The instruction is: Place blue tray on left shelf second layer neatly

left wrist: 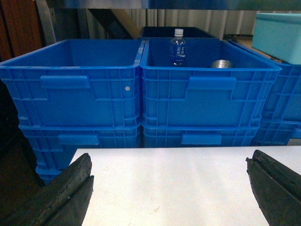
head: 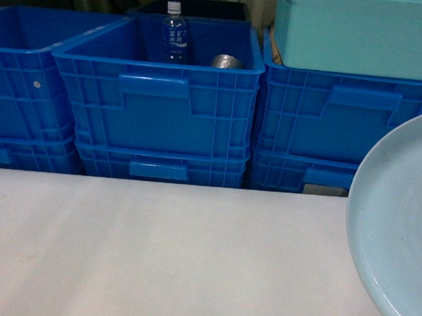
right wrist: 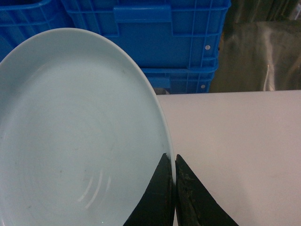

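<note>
Filling the right edge of the head view, the pale light-blue round plastic tray [head: 400, 227] stands tilted over the white tabletop [head: 155, 255]. Behind the tabletop sit stacked deep dark-blue ribbed plastic crates [head: 157, 97]; the middle one holds a clear water bottle [head: 174, 32] and a metal can [head: 226, 61], and a turquoise lidded box [head: 362, 31] tops the right stack.

In the left wrist view, the left gripper [left wrist: 174, 188] is spread wide over the tabletop, holding nothing.

In the right wrist view, the right gripper [right wrist: 174, 197] pinches the tray's rim between pressed-together fingers [right wrist: 193, 202].
</note>
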Available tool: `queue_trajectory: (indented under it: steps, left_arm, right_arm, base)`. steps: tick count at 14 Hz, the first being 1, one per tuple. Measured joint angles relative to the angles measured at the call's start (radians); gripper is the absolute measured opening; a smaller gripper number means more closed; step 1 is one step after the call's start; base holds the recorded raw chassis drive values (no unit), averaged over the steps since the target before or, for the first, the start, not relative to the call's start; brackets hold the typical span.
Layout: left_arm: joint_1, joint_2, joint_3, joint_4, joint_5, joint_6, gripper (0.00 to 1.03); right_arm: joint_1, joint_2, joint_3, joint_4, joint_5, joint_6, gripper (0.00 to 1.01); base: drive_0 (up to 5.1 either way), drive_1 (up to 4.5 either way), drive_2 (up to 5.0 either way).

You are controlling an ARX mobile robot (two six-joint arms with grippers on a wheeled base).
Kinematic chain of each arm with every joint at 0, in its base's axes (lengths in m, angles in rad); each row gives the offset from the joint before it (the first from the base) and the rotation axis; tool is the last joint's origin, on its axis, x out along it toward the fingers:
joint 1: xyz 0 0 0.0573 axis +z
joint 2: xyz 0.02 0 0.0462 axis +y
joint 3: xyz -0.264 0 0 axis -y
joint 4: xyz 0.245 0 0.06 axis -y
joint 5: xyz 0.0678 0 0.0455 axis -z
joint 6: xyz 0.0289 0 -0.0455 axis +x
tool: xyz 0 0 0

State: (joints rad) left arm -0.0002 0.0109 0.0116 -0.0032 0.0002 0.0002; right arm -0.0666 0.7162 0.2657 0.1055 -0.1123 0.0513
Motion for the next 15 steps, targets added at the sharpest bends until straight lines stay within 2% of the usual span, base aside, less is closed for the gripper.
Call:
queue_trajectory:
  steps: [1,2,15]
  left_arm:
    - [0.0,0.0,0.0,0.0,-0.001,0.0,0.98]
    - [0.0,0.0,0.0,0.0,-0.001,0.0,0.98]
    - [0.0,0.0,0.0,-0.003,-0.005,0.0,0.98]
  right_arm:
    - [0.001,-0.013,-0.01,-0.005,0.045,0.0,0.02]
    - [0.001,-0.014,-0.01,-0.003,0.049,0.0,0.02]
    - [0.001,-0.014,-0.01,-0.001,0.049,0.0,0.02]
  base:
    - [0.0,0.0,0.0]
    - [0.0,0.0,0.0]
    - [-0.3,-0.26,-0.3]
